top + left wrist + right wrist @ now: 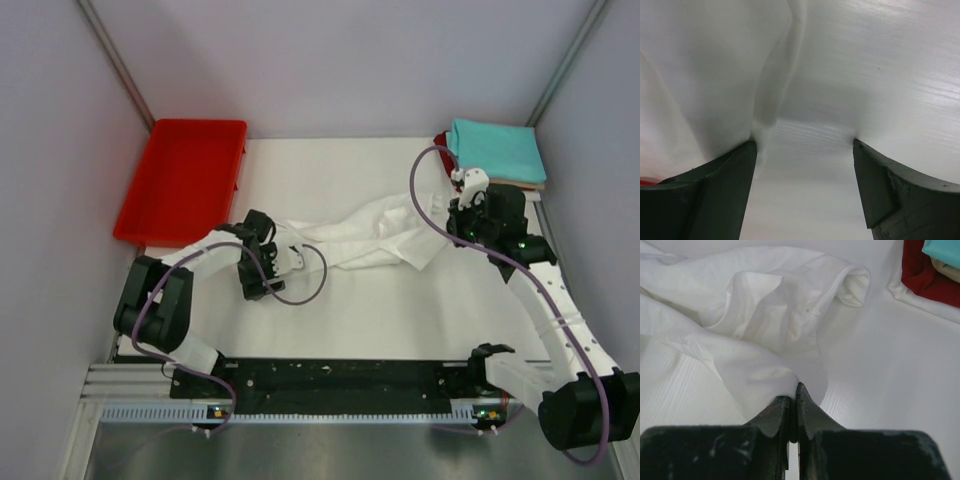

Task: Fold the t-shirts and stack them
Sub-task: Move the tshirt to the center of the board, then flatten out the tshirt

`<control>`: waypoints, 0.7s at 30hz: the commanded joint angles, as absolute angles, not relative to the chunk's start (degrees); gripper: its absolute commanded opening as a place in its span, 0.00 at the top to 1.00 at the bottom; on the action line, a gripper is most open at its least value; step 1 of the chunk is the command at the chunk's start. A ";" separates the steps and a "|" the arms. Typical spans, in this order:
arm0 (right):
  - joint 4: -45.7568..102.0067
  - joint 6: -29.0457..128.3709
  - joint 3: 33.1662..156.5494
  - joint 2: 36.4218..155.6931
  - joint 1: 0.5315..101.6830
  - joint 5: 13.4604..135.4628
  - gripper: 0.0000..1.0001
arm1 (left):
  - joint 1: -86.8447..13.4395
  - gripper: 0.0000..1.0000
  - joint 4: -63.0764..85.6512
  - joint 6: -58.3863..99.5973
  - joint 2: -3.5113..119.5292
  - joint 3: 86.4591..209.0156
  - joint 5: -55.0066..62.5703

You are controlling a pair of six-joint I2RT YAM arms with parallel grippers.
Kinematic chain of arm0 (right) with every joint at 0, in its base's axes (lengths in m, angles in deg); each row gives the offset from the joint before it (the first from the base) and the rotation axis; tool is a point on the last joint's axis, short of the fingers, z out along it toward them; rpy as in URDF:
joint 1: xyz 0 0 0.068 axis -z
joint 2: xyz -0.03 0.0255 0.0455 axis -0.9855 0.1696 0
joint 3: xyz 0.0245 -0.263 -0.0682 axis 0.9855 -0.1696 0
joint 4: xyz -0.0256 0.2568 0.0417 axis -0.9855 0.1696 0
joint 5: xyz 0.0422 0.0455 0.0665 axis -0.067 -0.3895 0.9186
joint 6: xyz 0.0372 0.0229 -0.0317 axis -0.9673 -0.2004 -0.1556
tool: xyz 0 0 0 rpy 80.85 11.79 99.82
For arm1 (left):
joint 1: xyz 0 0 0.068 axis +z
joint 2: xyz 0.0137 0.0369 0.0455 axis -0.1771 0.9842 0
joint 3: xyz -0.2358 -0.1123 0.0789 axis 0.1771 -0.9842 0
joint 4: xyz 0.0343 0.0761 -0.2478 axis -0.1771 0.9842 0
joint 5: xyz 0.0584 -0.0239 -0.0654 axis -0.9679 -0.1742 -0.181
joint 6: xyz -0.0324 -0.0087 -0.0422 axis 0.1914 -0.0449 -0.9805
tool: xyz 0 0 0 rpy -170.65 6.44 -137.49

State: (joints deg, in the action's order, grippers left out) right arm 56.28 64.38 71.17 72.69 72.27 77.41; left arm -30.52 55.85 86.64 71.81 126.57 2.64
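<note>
A white t-shirt lies crumpled and stretched across the middle of the table. My right gripper is at its right end. In the right wrist view that gripper is shut, with an edge of the white cloth pinched at its tips. My left gripper is at the shirt's left end. Its jaws stand open over bare table, and the left fingertip touches a fold of the white shirt. At the back right is a folded stack: a teal shirt on top, cream and dark red below.
A red plastic tray sits at the back left corner. Grey walls close in the table on the left, back and right. The arms' black base rail runs along the near edge.
</note>
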 commanded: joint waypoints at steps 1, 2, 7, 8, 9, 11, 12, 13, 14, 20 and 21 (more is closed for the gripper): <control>55.13 65.18 74.68 72.46 73.03 76.58 1.00 | -29.63 0.20 50.13 86.59 73.04 126.19 -0.52; 55.13 65.18 74.60 72.28 72.94 76.58 1.00 | -29.28 0.21 50.65 86.33 73.13 126.98 -0.26; 55.22 65.44 74.68 72.37 73.11 76.40 1.00 | -26.38 0.22 52.94 89.92 69.36 128.30 6.23; 55.22 65.44 74.77 72.46 73.03 76.49 1.00 | -25.42 0.22 52.85 90.63 69.52 128.56 6.85; 55.30 65.36 74.94 72.54 73.03 76.49 1.00 | -24.63 0.22 52.85 91.33 70.05 129.09 7.03; 55.39 65.35 74.95 72.55 73.03 76.66 1.00 | -22.96 0.23 53.20 91.86 72.94 130.58 6.95; 55.30 65.35 74.86 72.46 73.03 76.66 1.00 | -22.25 0.23 53.21 91.95 74.26 131.46 6.86; 55.30 65.35 74.77 72.37 73.03 76.66 1.00 | -21.72 0.23 52.94 91.86 75.66 132.08 6.60; 55.39 65.44 74.86 72.46 73.11 76.75 1.00 | -21.28 0.24 52.85 91.86 76.64 132.69 6.51; 55.39 65.44 74.68 72.10 73.03 77.28 1.00 | -21.01 0.36 50.75 91.95 81.03 133.58 5.02; 55.48 65.44 74.68 72.02 73.03 77.28 1.00 | -21.01 0.45 50.31 91.78 81.74 133.66 4.40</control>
